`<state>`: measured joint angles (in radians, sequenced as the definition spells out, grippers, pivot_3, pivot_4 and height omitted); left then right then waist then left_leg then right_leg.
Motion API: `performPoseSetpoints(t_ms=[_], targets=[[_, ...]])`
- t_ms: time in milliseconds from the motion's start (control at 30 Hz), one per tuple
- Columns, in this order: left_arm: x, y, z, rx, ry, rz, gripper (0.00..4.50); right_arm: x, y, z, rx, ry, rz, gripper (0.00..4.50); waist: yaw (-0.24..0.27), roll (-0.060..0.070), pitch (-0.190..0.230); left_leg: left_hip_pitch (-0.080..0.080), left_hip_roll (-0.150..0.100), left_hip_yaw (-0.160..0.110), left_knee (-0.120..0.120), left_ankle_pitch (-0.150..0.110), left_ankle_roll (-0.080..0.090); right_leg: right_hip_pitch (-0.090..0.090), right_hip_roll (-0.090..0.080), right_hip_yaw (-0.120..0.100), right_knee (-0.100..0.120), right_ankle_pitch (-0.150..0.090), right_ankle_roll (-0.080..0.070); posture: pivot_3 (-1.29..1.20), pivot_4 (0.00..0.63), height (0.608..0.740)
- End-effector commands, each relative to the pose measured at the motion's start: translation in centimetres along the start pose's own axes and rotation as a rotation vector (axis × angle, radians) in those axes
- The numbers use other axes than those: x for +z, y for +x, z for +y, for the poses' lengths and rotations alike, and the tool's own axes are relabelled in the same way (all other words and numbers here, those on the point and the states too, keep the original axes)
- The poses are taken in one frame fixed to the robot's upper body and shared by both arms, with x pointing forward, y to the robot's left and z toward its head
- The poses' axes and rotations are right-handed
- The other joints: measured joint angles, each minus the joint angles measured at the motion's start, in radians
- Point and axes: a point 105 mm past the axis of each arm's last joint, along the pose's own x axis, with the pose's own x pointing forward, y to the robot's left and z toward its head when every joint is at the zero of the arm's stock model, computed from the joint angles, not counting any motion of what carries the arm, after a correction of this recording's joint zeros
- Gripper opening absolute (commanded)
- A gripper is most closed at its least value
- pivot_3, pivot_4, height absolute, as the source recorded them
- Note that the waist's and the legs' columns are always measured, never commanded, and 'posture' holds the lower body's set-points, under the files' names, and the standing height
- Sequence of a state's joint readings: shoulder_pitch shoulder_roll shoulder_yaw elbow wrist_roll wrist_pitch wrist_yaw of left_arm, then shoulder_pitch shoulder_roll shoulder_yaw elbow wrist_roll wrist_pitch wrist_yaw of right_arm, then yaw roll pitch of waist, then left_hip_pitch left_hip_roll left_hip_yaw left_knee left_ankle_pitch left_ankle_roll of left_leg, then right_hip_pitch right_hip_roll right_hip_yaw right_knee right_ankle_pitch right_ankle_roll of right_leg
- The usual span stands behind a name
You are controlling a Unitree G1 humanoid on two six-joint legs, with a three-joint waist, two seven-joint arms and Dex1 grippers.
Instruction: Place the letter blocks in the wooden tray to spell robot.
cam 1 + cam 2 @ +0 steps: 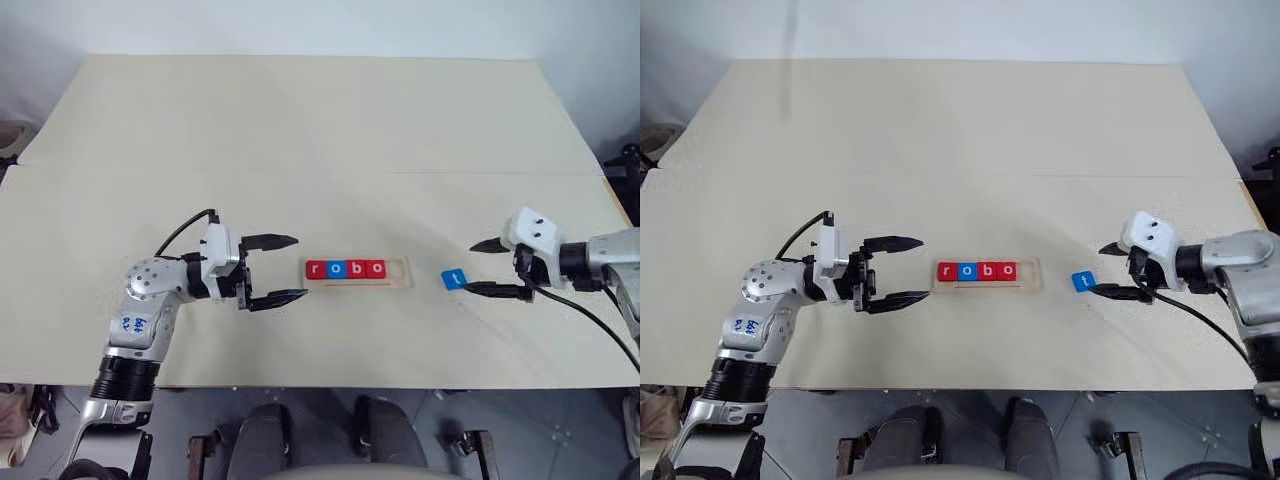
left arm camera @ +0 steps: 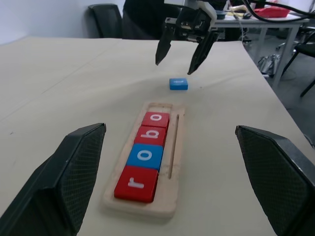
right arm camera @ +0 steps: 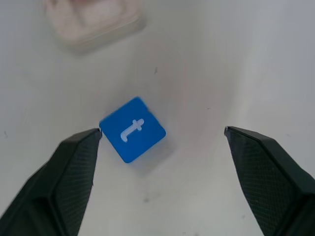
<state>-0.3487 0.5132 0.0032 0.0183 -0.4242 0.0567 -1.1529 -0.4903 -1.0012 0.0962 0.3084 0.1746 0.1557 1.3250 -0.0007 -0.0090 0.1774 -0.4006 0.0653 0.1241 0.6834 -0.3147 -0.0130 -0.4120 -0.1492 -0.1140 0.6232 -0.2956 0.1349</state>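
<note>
The wooden tray (image 1: 400, 272) lies at the table's middle, holding a row of letter blocks: red r (image 1: 316, 268), blue o (image 1: 336, 268), red b (image 1: 356, 268) and red o (image 1: 376, 268). Its right end is bare. The blue t block (image 1: 454, 279) lies flat on the table just right of the tray, turned askew. My right gripper (image 1: 470, 266) hovers open over the block's right side, and the block (image 3: 132, 129) sits close to one fingertip (image 3: 93, 140), with nothing held. My left gripper (image 1: 298, 267) stands open and level just left of the tray, pointing at it.
The cream table (image 1: 320, 130) stretches wide behind the tray, with a seam across its middle. Its front edge runs close below both arms. A black cable (image 1: 590, 320) trails from my right wrist. Chairs and desks (image 2: 275, 29) stand beyond the table's right side.
</note>
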Motion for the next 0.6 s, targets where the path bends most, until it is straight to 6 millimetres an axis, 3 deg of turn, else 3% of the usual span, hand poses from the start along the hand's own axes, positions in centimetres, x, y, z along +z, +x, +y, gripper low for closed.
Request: performPoseSetpoints(t_ms=[33, 133, 200, 433, 600], targets=[[1.1, -0.2, -0.1, 0.009, 0.038, -0.017, 4.50, 0.3, 0.4, -0.1, 0.061, -0.076, -0.015, 4.18, -0.001, 0.000, 0.000, 0.000, 0.000, 0.000, 0.000, 0.000, 0.000, 0.000, 0.000, 0.000, 0.000, 0.000, 0.000, 0.00, 0.150, 0.740], [1.3, -0.4, -0.2, 0.020, 0.042, -0.014, 4.50, 0.0, 1.0, -0.2, 0.087, -0.095, -0.006, 4.18, -0.002, 0.000, 0.000, 0.000, 0.000, 0.000, 0.000, 0.000, 0.000, 0.000, 0.000, 0.000, 0.000, 0.000, 0.000, 0.00, 0.150, 0.740], [1.3, -0.5, -0.2, 0.023, 0.044, -0.011, 4.50, -0.1, 1.4, -0.4, 0.087, -0.093, -0.005, 3.80, -0.001, 0.000, 0.000, 0.000, 0.000, 0.000, 0.000, 0.000, 0.000, 0.000, 0.000, 0.000, 0.001, 0.000, 0.000, 0.00, 0.150, 0.740], [1.5, -0.6, 0.1, 0.030, 0.055, -0.007, 4.50, 0.3, 1.6, -0.7, 0.105, -0.091, -0.022, 1.59, -0.001, 0.000, 0.000, 0.000, 0.000, 0.000, 0.001, 0.000, 0.000, 0.000, 0.000, 0.000, 0.001, 0.000, 0.000, 0.00, 0.150, 0.740], [1.4, -0.6, 0.2, 0.035, 0.056, -0.008, 4.50, 3.9, 1.6, -1.2, 0.110, -0.089, -0.107, 1.46, -0.003, 0.000, 0.000, 0.000, 0.000, 0.000, 0.001, 0.000, 0.000, 0.000, 0.000, 0.000, 0.002, 0.000, 0.000, 0.00, 0.150, 0.740]])
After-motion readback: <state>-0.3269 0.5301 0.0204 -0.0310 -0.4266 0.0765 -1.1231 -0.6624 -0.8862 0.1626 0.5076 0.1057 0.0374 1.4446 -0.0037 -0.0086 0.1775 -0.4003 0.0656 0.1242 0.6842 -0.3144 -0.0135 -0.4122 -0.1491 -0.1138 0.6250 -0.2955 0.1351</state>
